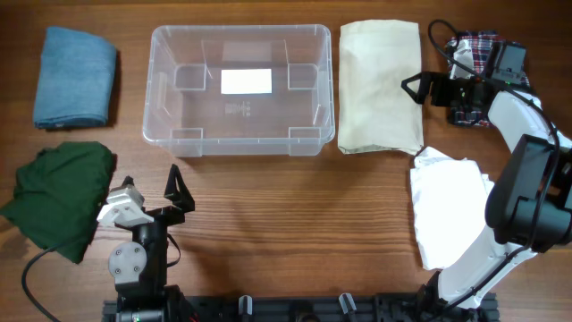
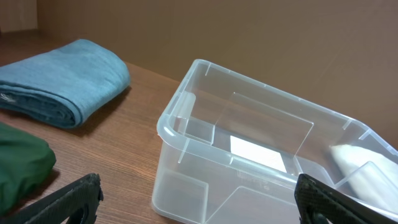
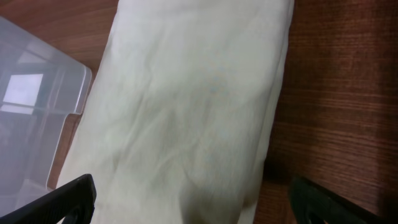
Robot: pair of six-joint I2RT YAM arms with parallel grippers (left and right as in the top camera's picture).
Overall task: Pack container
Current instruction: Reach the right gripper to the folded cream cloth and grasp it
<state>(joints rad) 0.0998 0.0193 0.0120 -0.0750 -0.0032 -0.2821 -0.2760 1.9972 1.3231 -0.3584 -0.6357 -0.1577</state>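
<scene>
Table: we work on a brown wooden table that fills the overhead view.
Container, place: the container sits upright in the upper centre of the overhead frame, mouth up, with nothing in it.
Container, handling: we judge it light, stiff in the rim and somewhat springy in its thin walls. The clear plastic looks smooth, so likely slippery, and being empty it would slide if nudged.
Container, hold: we would take it by the thick rim, or by the moulded lip at a short end, which the left wrist view shows. For packing it need not be lifted.
Container, axis: its long axis runs left to right across the overhead frame, short ends facing the frame's left and right edges.
Cream cloth: a folded cream cloth lies just beside the container's right end, its length running top to bottom.
Other cloths: a white cloth lies lower right, a folded blue towel upper left, a crumpled green cloth lower left, and a plaid cloth upper right, partly under the arm.
Left gripper: the left gripper stands below the container, jaws spread wide, holding nothing.
Right gripper: the right gripper hovers at the cream cloth's right edge, jaws wide apart and empty.
Label: a white label shows on the container's floor, towards the far wall.
</scene>
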